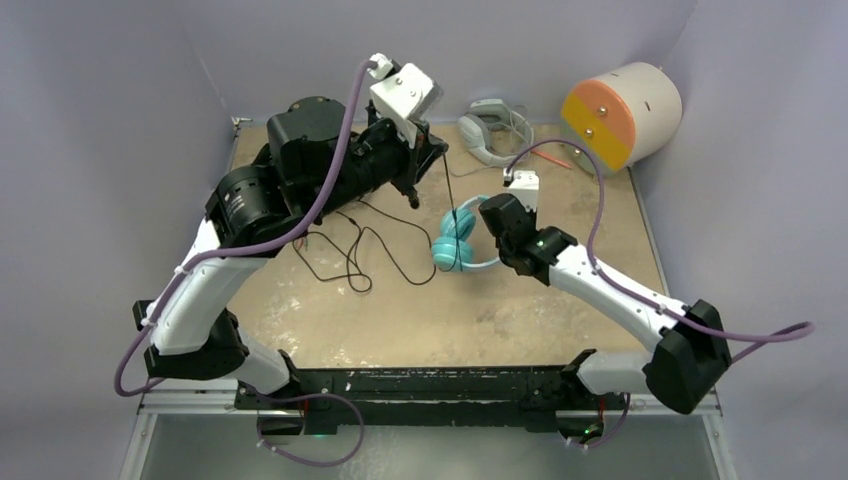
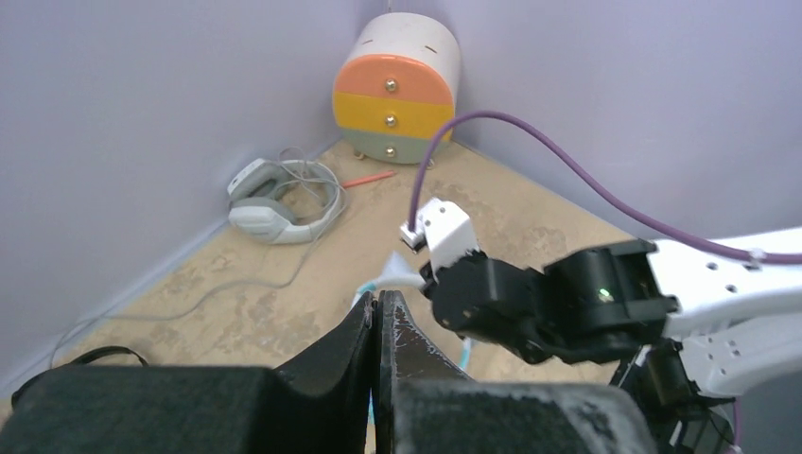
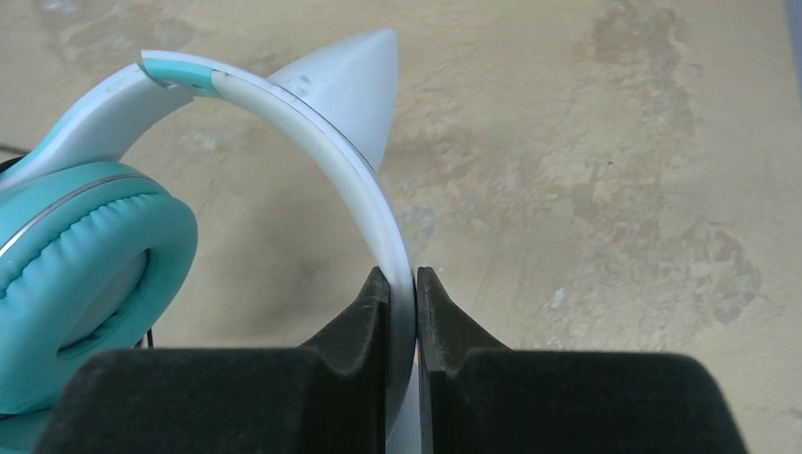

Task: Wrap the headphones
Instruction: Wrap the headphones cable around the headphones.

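The headphones (image 1: 455,243) with teal ear cups (image 3: 85,274) and a white cat-ear band (image 3: 312,123) are held up over the table's middle. My right gripper (image 3: 402,276) is shut on the white band, gripping it from the right (image 1: 489,224). My left gripper (image 1: 413,197) hangs above and left of the headphones with its jaws pressed together (image 2: 376,299). A thin black cord (image 1: 450,195) runs up from the headphones to that gripper, pinched in its fingertips. More loose black cord (image 1: 345,255) lies in loops on the table to the left.
A grey and white headset (image 1: 490,130) with its cable lies at the back wall (image 2: 279,203). A round drawer unit (image 1: 620,115) with orange and yellow fronts lies in the back right corner (image 2: 402,90). A thin red stick (image 2: 369,178) lies before it.
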You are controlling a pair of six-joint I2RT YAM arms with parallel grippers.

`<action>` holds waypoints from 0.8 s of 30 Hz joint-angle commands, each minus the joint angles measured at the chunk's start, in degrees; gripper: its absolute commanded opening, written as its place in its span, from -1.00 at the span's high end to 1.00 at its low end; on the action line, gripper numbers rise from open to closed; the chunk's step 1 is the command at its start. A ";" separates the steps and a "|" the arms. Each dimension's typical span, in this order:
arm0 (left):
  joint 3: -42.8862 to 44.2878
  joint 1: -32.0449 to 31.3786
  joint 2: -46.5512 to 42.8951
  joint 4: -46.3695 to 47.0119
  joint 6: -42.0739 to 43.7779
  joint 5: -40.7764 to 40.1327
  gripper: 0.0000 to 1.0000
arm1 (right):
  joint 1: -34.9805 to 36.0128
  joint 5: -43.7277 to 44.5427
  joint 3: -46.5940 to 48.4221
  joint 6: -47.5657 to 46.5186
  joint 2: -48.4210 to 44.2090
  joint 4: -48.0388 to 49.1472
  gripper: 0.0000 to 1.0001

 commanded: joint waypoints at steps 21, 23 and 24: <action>-13.13 31.03 10.40 18.84 -7.64 24.74 1.00 | 11.20 -17.82 -9.49 -6.61 -28.48 11.53 1.00; -15.32 33.04 10.42 20.28 -8.87 25.21 1.00 | 11.30 -17.81 -8.37 -5.90 -29.77 10.11 1.00; -16.83 33.83 10.34 21.07 -9.50 25.52 1.00 | 11.32 -17.72 -7.77 -5.58 -30.33 9.26 1.00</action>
